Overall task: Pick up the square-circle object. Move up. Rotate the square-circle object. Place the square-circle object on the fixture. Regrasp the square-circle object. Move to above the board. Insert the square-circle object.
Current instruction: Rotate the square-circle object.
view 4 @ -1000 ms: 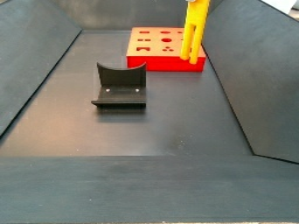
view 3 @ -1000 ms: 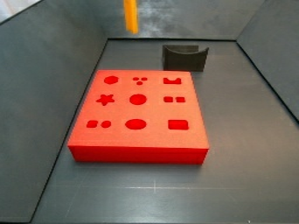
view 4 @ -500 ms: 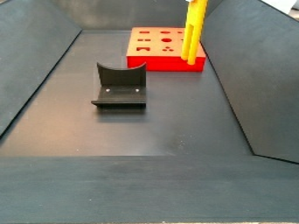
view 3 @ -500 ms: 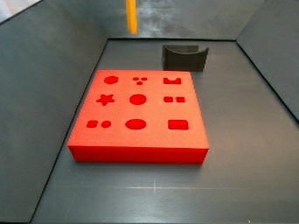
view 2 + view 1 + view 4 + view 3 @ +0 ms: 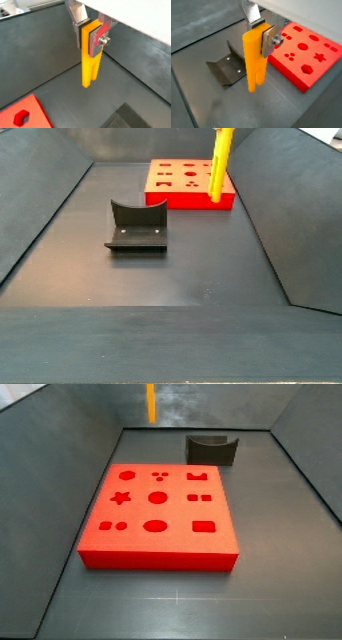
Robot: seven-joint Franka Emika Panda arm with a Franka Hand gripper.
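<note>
Two silver fingers [image 5: 254, 14] clamp the upper end of the square-circle object [image 5: 255, 60] in a wrist view — the gripper [image 5: 261, 30] holds the yellow-orange bar with its long axis upright and its free end pointing down at the dark desk [image 5: 211, 112]. Below it stand the fixture [image 5: 227, 70] and the red board [image 5: 308, 52], the bar's tip hanging clear of both.

Seen from the wrist again, the gripper [image 5: 89, 31] has its jaws closed on the square-circle object [image 5: 91, 62], a dark pad pressed to each flat side. The bar hangs straight down above bare desk [image 5: 73, 107], with a corner of the board [image 5: 27, 117] showing near the frame's edge.

From a side view, only the lower part of the square-circle object [image 5: 148, 401] shows at the top edge, upright, behind the board [image 5: 160, 519] and apart from the fixture [image 5: 211, 450]; the gripper is out of frame. About the same length of the bar shows as a second ago, and it has not risen.

From a side view again, the square-circle object [image 5: 218, 163] hangs vertically in front of the board [image 5: 187, 184], its lower end pointing down, and the fixture [image 5: 138, 226] sits well apart on the desk [image 5: 160, 288]. The bar's tip sits as high as a second ago — board and fixture have not moved.
</note>
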